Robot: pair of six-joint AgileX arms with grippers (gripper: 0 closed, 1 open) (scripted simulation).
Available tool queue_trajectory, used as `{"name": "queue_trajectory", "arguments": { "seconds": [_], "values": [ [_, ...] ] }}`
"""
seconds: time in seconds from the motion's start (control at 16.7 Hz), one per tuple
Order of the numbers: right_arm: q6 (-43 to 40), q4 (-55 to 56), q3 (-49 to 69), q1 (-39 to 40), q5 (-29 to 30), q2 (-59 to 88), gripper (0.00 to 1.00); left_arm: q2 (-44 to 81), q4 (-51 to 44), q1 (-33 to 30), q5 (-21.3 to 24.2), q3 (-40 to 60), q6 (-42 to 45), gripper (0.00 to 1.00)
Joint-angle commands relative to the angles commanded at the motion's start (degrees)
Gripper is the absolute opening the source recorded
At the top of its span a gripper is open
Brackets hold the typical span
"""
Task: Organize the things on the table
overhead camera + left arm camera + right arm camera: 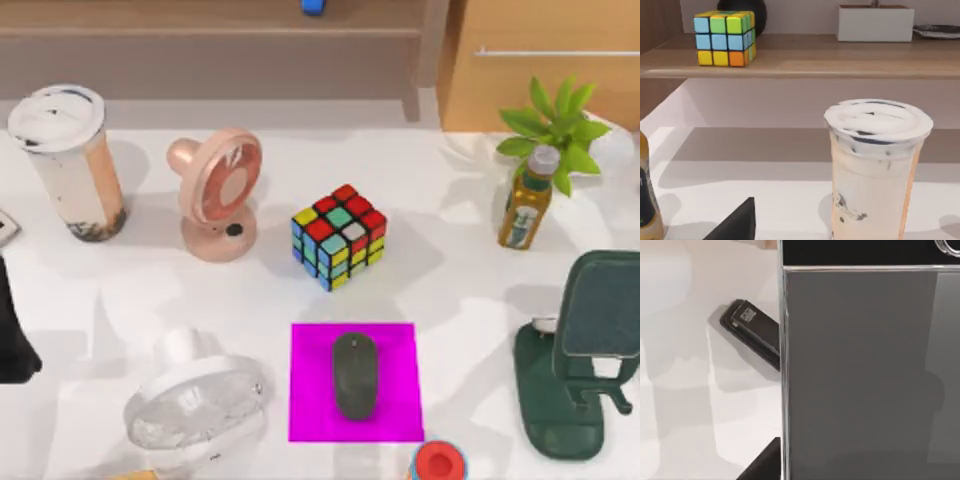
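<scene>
Mouse (355,375) centred on magenta mat (310,400); cup (68,160) far left of mat, phone (600,318) stand right, empty. Finger state: cannot tell. Advise upright, mid-body cup grasp.

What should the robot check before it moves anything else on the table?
1. Mouse on the pink mat: ok, it lies fully inside the mat.
2. Drink cup standing up: ok, it is upright with its lid on, at the table's far left.
3. Phone in place: no, the green stand at the right side is empty.
4. Room around the cup: ok, the pink fan stands apart from it.
5. Left arm's fingers: cannot tell, a dark shape sits at the left edge of the top view.
6. Right arm's fingers: cannot tell, the phone screen fills most of the right wrist view.
</scene>
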Motion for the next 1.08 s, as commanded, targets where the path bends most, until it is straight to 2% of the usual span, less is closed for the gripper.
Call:
{"name": "queue_trajectory", "arguments": {
  "seconds": [0.3, 0.66, 0.9, 1.08],
  "values": [
    [20.3, 2.4, -12.1, 24.6, 13.7, -20.6, 0.00, 0.0, 0.0, 0.0, 0.0, 0.0, 0.0, 1.00],
    [43.3, 3.5, -31.8, 52.4, 28.7, -39.3, 0.00, 0.0, 0.0, 0.0, 0.0, 0.0, 0.0, 1.00],
    [54.2, 3.5, -44.2, 65.6, 36.3, -46.0, 0.00, 0.0, 0.0, 0.0, 0.0, 0.0, 0.0, 1.00],
    [58.6, 3.5, -49.8, 70.8, 39.5, -48.3, 0.00, 0.0, 0.0, 0.0, 0.0, 0.0, 0.0, 1.00]
  ]
}}
